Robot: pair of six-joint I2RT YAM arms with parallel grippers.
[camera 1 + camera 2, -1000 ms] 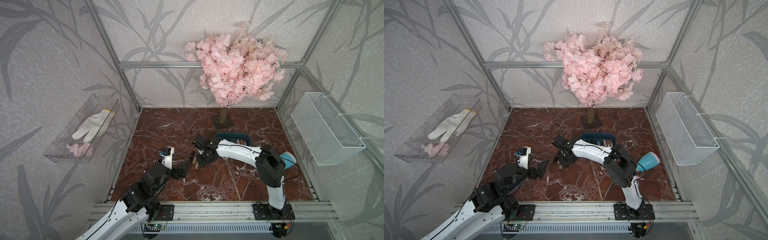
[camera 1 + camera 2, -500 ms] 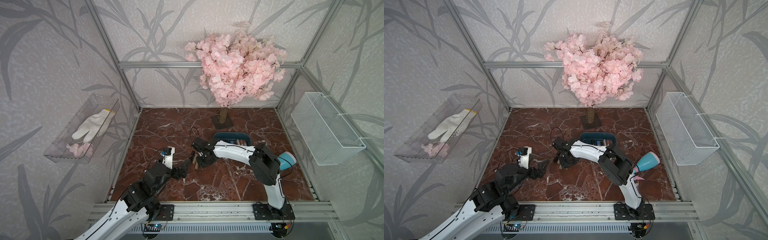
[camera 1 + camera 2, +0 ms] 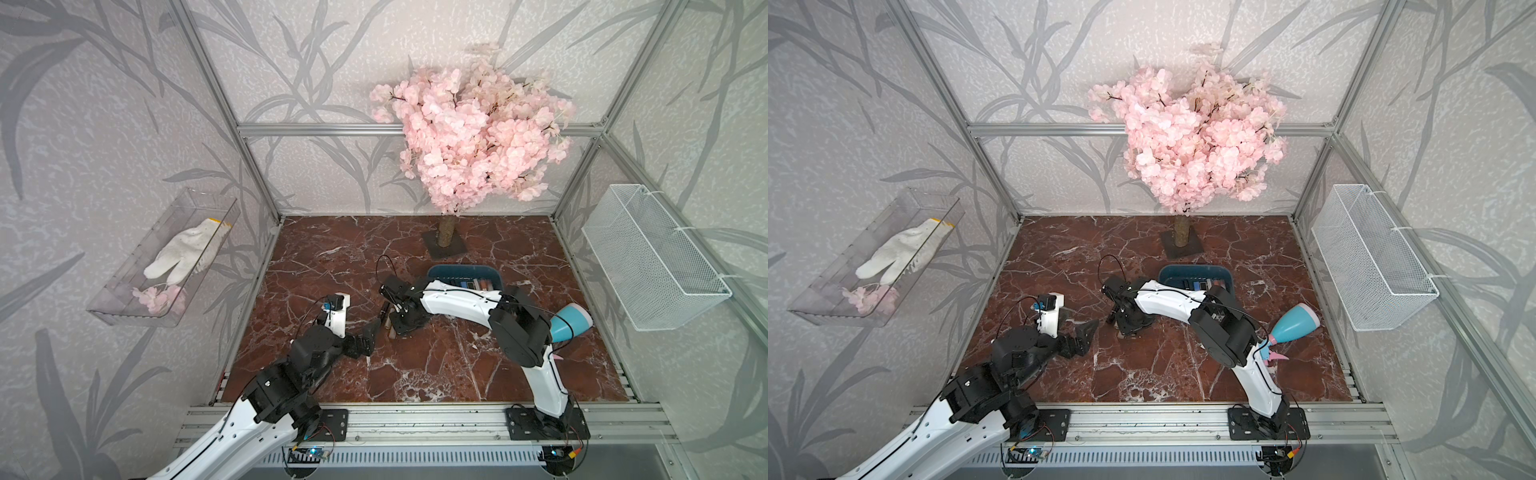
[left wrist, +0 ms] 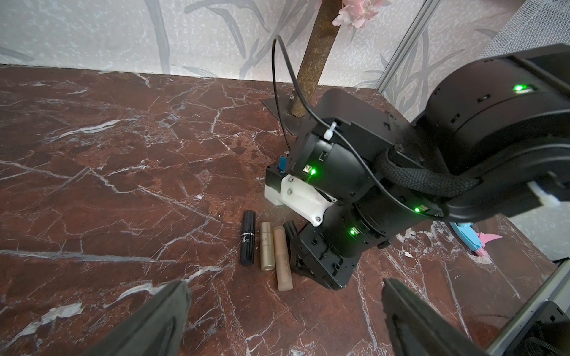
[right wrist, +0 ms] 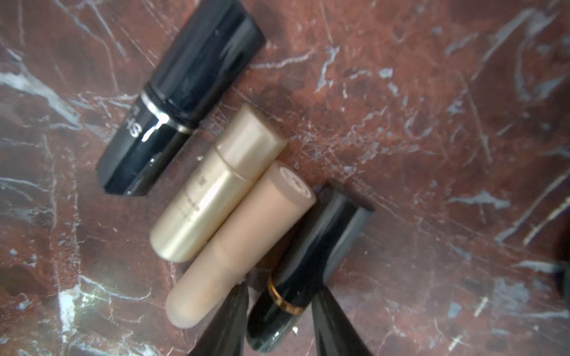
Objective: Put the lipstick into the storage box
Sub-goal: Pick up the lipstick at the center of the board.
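Right gripper (image 5: 281, 286) straddles black lipstick (image 5: 324, 234) beside tan tube (image 5: 234, 255); judged light, rigid, slick; hold mid-barrel. Left gripper (image 4: 285, 285) wide, empty.

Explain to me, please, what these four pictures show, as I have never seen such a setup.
Two robot arms stand at the front edge of a marble table. Two pictures look down on the whole scene from overhead; each of the other two comes from a camera on one arm's wrist. The right fingers are open around a black gold-banded lipstick, which lies on the table. Beside it lie three more lipsticks. The left fingers are wide open and hold nothing. Further back sits the blue storage box, with some lipsticks already in it; that is where this one belongs.
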